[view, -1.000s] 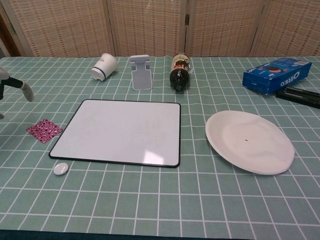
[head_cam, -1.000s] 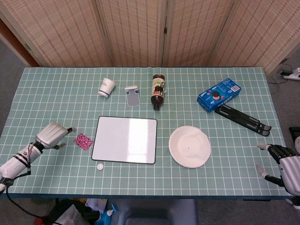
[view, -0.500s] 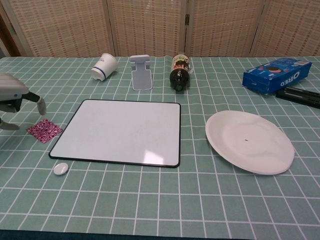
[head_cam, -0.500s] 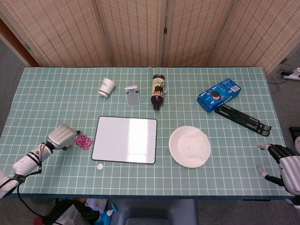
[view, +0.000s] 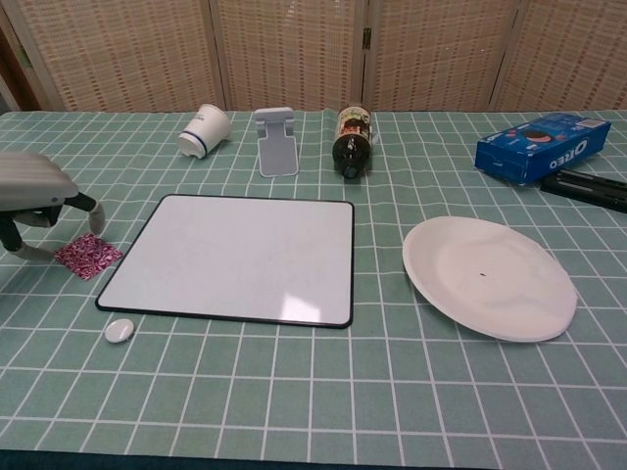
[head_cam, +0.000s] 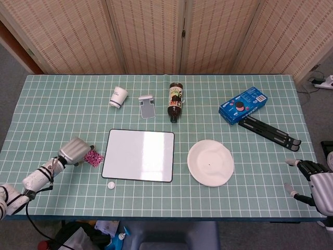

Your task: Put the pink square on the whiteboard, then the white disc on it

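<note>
Pink square (view: 88,255) — speckled, flat on the table; left hand (view: 34,196) over it, fingers apart, holding nothing.

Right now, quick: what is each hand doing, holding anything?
Left hand: open, fingers apart over the pink square, not gripping it.
Right hand: open, fingers spread, holding nothing, at the table's right edge.

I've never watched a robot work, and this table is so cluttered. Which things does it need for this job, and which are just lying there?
Needed:
pink square
whiteboard
white disc
left hand, over the square

Just lying there:
paper cup, tipped over
phone stand
bottle, on its side
Oreo box
folded black stand
white plate
</note>
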{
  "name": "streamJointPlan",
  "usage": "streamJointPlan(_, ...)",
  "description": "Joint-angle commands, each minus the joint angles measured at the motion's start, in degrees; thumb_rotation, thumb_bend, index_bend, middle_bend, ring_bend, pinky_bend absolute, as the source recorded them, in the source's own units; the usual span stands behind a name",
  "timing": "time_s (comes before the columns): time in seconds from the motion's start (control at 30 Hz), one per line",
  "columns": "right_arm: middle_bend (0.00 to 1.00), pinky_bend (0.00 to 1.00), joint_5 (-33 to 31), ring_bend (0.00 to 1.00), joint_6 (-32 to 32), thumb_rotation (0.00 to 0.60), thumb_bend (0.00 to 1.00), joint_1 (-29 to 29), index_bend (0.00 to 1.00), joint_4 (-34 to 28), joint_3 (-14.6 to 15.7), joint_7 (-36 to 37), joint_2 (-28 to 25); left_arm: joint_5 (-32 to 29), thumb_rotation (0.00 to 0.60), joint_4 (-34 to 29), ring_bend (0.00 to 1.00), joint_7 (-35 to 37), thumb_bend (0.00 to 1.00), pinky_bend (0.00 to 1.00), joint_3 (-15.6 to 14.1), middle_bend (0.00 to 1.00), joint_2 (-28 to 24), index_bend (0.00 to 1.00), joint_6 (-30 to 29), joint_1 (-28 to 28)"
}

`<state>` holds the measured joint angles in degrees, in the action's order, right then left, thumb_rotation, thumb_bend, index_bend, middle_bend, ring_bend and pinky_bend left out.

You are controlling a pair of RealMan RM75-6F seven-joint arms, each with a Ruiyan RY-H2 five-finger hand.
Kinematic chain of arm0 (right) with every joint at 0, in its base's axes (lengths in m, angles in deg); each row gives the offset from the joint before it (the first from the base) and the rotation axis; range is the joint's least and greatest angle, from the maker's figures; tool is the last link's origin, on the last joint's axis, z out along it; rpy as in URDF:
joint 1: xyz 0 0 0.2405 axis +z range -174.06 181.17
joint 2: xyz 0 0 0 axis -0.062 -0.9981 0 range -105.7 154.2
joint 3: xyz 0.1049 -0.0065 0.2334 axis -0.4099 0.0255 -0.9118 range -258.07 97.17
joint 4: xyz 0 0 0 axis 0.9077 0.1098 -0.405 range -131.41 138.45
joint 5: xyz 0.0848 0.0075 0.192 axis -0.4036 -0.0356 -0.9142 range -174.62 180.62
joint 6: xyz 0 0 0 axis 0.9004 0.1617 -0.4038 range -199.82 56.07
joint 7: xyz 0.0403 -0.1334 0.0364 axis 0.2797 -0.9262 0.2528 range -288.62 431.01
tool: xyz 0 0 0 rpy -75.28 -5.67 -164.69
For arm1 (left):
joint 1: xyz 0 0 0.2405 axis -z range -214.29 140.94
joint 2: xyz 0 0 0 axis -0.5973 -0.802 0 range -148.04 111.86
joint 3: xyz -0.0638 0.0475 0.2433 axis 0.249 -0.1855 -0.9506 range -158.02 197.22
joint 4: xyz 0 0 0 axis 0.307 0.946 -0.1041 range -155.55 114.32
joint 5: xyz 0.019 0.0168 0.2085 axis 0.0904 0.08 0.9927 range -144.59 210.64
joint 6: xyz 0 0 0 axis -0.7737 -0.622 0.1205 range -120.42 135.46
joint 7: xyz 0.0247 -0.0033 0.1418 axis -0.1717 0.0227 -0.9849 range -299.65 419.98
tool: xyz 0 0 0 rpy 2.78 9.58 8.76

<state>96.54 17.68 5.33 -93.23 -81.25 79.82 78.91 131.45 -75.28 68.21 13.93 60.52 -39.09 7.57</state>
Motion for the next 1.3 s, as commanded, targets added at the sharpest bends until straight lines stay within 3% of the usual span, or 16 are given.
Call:
streamJointPlan(0.03,0.35,0.36,0.0,0.31,-0.1,0.6,0.23,0.1,0.27,-0.1,0.0,-0.1,0.0,-0.3,0.6,0.4,0.97,0.1,0.25,1.0,-0.2,1.0,0.5,0.31,0.3,0.3)
streamJointPlan(1.3,0.35,0.36,-0.2,0.31,0.0,0.6,0.23,-0.2,0.27,-0.4,0.0,-0.3,-0.4,-2.0,0.6,1.5,0.97,-0.7,0.25,1.0,-2.5,1.0,2.5,0.28,-0.4,1.1)
